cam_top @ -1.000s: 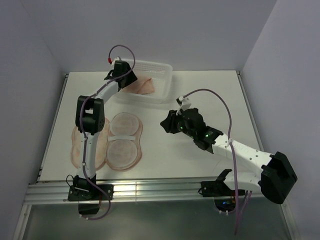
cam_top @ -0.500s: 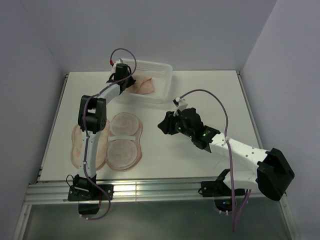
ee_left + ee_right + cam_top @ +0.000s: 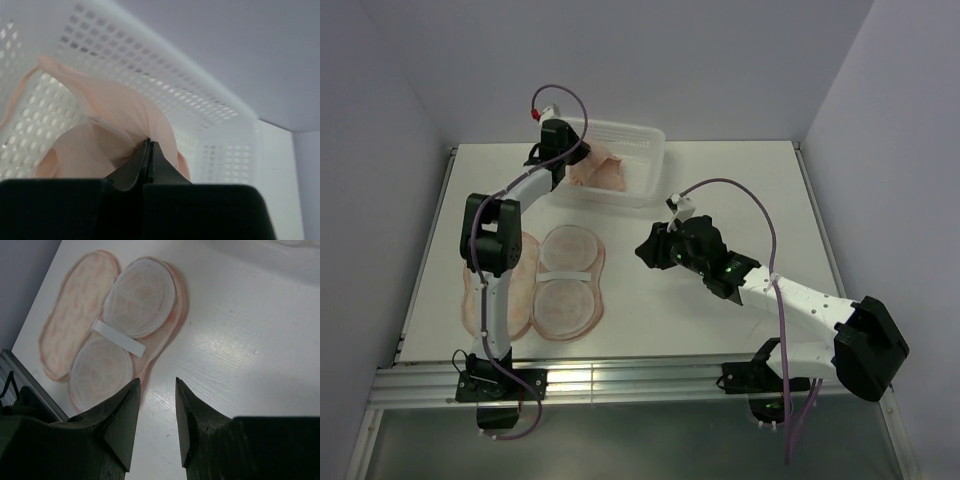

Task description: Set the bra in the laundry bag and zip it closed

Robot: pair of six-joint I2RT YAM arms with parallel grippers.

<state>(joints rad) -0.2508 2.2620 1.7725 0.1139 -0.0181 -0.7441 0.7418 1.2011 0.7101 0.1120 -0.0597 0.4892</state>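
The pale pink bra (image 3: 115,117) lies bunched in the white mesh basket (image 3: 200,107) at the back of the table. My left gripper (image 3: 149,142) is shut on a fold of its fabric, and one thin strap trails off to the left. From above, the bra (image 3: 610,172) shows beside my left gripper (image 3: 572,166). The laundry bag (image 3: 535,285) lies unzipped and spread flat at the table's left, white round cups showing inside. My right gripper (image 3: 157,384) hovers open over bare table just right of the laundry bag (image 3: 135,310), holding nothing.
The basket (image 3: 642,132) stands against the back wall, left of centre. The left arm's elbow (image 3: 492,240) hangs over the bag's far end. A metal rail (image 3: 620,385) runs along the table's near edge. Walls close in on the left, back and right.
My left gripper has shut on the bra in the basket, and the left arm's elbow has swung left. The right arm shifted slightly left, then held still.
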